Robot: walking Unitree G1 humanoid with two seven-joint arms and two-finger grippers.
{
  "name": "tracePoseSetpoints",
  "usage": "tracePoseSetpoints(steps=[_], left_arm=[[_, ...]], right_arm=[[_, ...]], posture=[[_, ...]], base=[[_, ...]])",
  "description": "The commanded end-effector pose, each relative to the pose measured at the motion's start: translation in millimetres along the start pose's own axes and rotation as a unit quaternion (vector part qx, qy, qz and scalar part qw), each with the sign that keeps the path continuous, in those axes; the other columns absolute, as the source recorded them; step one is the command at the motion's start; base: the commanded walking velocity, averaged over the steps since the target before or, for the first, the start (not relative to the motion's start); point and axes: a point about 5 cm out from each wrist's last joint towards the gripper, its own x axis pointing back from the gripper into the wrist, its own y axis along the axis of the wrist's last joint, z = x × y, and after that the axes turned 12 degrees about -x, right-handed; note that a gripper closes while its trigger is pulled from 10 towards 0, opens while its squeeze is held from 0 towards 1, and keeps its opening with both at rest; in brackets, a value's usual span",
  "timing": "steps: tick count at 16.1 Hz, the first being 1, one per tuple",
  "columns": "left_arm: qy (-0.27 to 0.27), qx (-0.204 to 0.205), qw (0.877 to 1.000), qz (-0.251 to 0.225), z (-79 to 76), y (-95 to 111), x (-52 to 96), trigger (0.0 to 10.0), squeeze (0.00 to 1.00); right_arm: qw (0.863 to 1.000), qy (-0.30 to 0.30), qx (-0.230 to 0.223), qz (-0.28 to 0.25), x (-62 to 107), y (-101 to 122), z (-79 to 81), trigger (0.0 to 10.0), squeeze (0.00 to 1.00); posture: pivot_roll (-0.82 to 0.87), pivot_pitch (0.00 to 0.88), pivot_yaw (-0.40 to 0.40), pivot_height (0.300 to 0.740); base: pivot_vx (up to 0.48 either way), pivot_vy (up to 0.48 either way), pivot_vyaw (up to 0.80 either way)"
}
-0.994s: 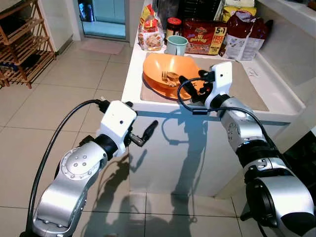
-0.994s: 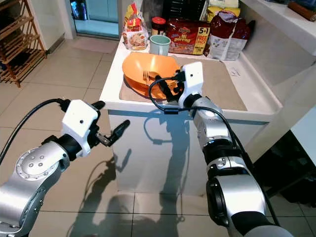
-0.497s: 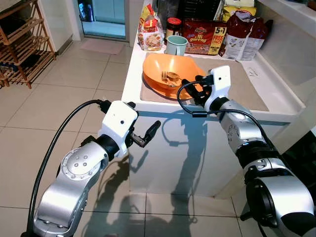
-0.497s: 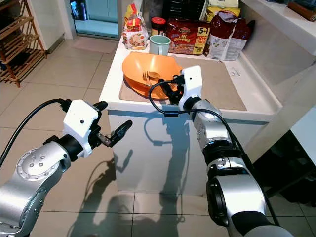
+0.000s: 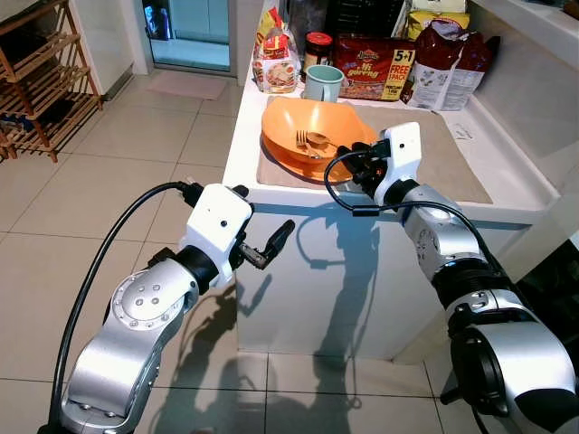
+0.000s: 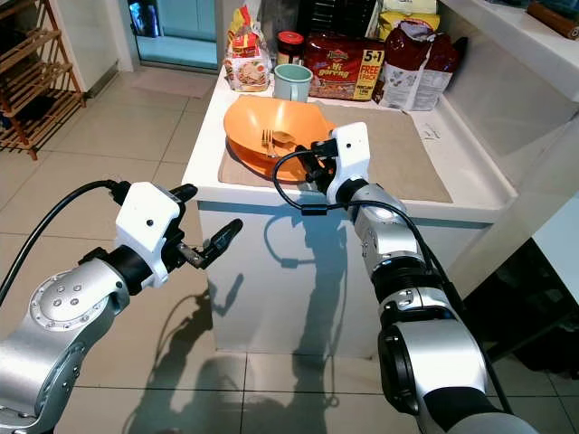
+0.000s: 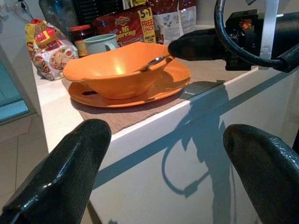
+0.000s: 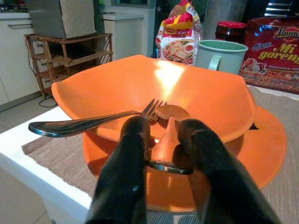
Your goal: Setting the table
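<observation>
Two orange dishes sit on the white desk [image 5: 244,136]: an orange bowl [image 5: 312,131] stacked on an orange plate [image 8: 261,149], and both rest on a brown mat [image 5: 452,154]. A fork [image 8: 88,123] and a spoon [image 8: 170,114] lie in the bowl with their handles sticking out over the near rim. The right gripper [image 8: 163,140] is at the near rim of the bowl, and its two black fingers [image 8: 133,154] are almost closed around the spoon handle, one on each side; I cannot tell if they are squeezing it yet. The fork handle lies just beside that gripper. The left gripper [image 5: 271,244] hangs in the air in front of the desk, higher than the top, well apart from the dishes, with its fingers [image 7: 56,182] wide open and nothing in them. Behind the bowl stand a green mug [image 5: 323,82], a noodle packet [image 5: 275,61], a dark jar with a red lid [image 5: 317,45], a big red noodle bag [image 5: 373,66] and two more snack bags [image 5: 448,61], all crowded at the far end of the desk. A wooden rack [image 5: 36,90] stands on the tiled floor [image 5: 118,181] off to the robot's left.
</observation>
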Motion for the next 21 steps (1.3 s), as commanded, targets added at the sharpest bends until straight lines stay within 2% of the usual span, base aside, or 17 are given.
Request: tracePoseSetpoints(steps=[1, 8, 11, 14, 16, 17, 19, 20, 21], left_arm=[[-0.006, -0.007, 1.000, -0.018, -0.5, 8, -1.9, 10.0, 0.00], [-0.001, -0.009, 1.000, -0.019, 0.5, 8, -2.4, 10.0, 0.00], [0.010, -0.009, 1.000, -0.022, 1.9, 9, -0.4, 10.0, 0.00], [0.020, -0.006, 1.000, -0.016, 2.2, 5, 4.4, 10.0, 0.00], [0.021, -0.006, 1.000, -0.016, 2.4, 4, 4.4, 10.0, 0.00], [0.027, -0.008, 0.999, -0.020, 3.5, 5, 3.5, 10.0, 0.00], [0.060, 0.003, 0.998, -0.033, 7.2, 7, 0.8, 10.0, 0.00], [0.071, 0.003, 0.997, -0.040, 8.2, 8, 1.0, 10.0, 0.00], [0.079, -0.011, 0.996, -0.040, 7.5, 8, 2.1, 10.0, 0.00]], right_arm=[[1.000, -0.005, 0.005, -0.002, 0.5, 6, -4.8, 0.0, 0.00], [1.000, -0.016, 0.008, -0.022, 1.1, 13, -7.1, 0.0, 0.00], [0.997, -0.021, 0.027, -0.073, 7.1, 32, -6.1, 0.0, 0.00], [0.988, -0.043, 0.044, -0.145, 29.1, 50, -1.8, 0.0, 0.00], [0.984, -0.048, 0.058, -0.161, 37.1, 52, 2.4, 0.0, 0.00], [0.981, -0.055, 0.075, -0.168, 42.6, 53, 5.5, 0.0, 0.00], [0.966, -0.107, 0.134, -0.196, 61.8, 55, 11.5, 0.0, 0.00], [0.960, -0.145, 0.119, -0.211, 71.5, 52, 10.4, 0.0, 0.00], [0.959, -0.159, 0.104, -0.210, 82.7, 44, 11.0, 0.0, 0.00]], posture=[[0.11, 0.000, -0.094, 0.740], [0.12, 0.000, -0.100, 0.740], [0.12, 0.000, -0.111, 0.740], [0.12, 0.000, -0.104, 0.740], [0.11, 0.000, -0.104, 0.740], [0.11, 0.000, -0.104, 0.740], [0.10, 0.000, -0.110, 0.740], [0.10, 0.000, -0.110, 0.740], [0.10, 0.000, -0.115, 0.740]], base=[[0.000, 0.000, 0.00], [0.000, 0.000, 0.00], [0.000, 0.000, 0.00], [0.000, 0.000, 0.00], [0.000, 0.000, 0.00], [0.000, 0.000, 0.00], [0.000, 0.000, 0.00], [0.000, 0.000, 0.00], [0.000, 0.000, 0.00]])
